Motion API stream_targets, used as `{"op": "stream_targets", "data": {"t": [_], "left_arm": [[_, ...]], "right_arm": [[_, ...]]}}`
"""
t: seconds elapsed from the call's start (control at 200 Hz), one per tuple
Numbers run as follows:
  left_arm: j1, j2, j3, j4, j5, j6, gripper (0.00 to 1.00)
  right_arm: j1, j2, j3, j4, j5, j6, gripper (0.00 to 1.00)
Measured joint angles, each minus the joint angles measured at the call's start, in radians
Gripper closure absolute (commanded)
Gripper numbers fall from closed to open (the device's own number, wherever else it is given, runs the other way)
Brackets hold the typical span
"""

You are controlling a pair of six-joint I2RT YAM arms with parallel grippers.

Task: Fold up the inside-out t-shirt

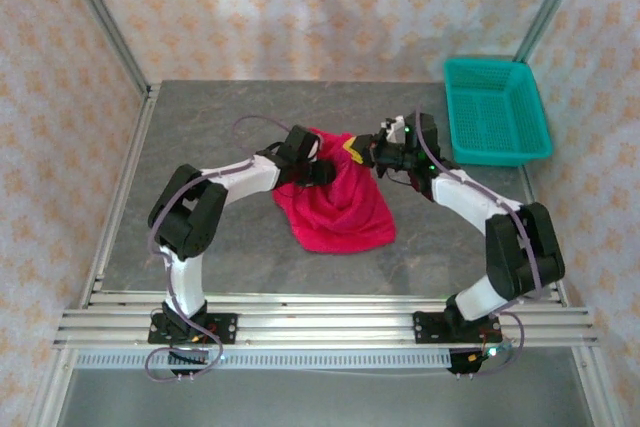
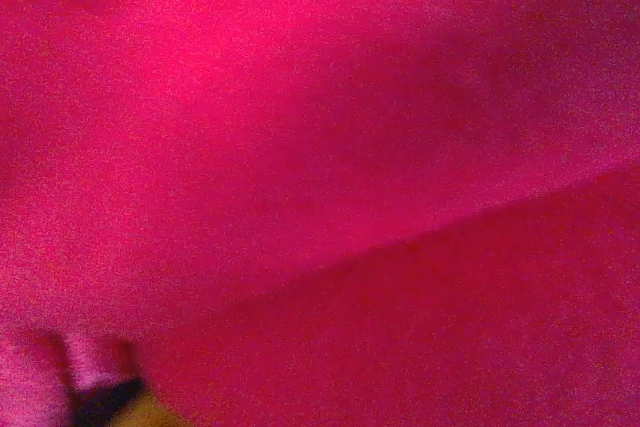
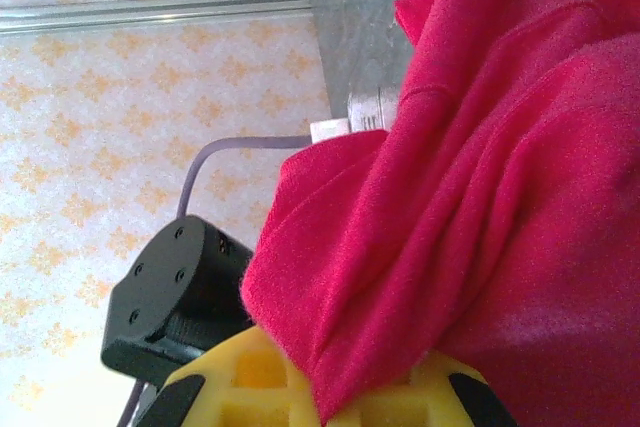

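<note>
The bright red t-shirt (image 1: pixel 335 202) hangs bunched between my two grippers above the middle of the grey table (image 1: pixel 200 137), its lower part drooping onto the surface. My left gripper (image 1: pixel 320 169) is buried in the shirt's upper left edge; in the left wrist view red cloth (image 2: pixel 320 147) lies right against the lens and hides the jaws. My right gripper (image 1: pixel 368 152) holds the upper right edge. In the right wrist view, folds of the shirt (image 3: pixel 480 197) run down into the gripper (image 3: pixel 335 397), pinched between the yellow fingers (image 3: pixel 240 377). The tag is hidden.
A teal plastic basket (image 1: pixel 497 110) stands at the table's far right corner. Patterned walls close in the back and sides. The left arm's black housing (image 3: pixel 170 297) sits close beside my right gripper. Bare table lies left of the shirt and in front of it.
</note>
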Motion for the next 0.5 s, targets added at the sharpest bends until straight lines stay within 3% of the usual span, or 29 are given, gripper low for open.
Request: {"op": "stream_targets", "data": {"t": [0.09,0.265,0.39,0.495], "left_arm": [[-0.002,-0.007,0.021,-0.005,-0.001,0.008,1.0],[-0.002,-0.122,0.115,-0.164,-0.027,0.038,1.0],[-0.002,-0.248,0.229,-0.228,-0.021,0.055,1.0],[-0.024,-0.33,0.295,-0.293,0.05,0.067,1.0]], "right_arm": [[-0.014,-0.032,0.002,-0.092,0.015,-0.064,1.0],[-0.091,-0.12,-0.018,-0.269,0.079,-0.216,1.0],[-0.176,-0.177,-0.101,-0.316,0.125,-0.282,1.0],[-0.225,-0.184,-0.142,-0.312,0.109,-0.312,1.0]]}}
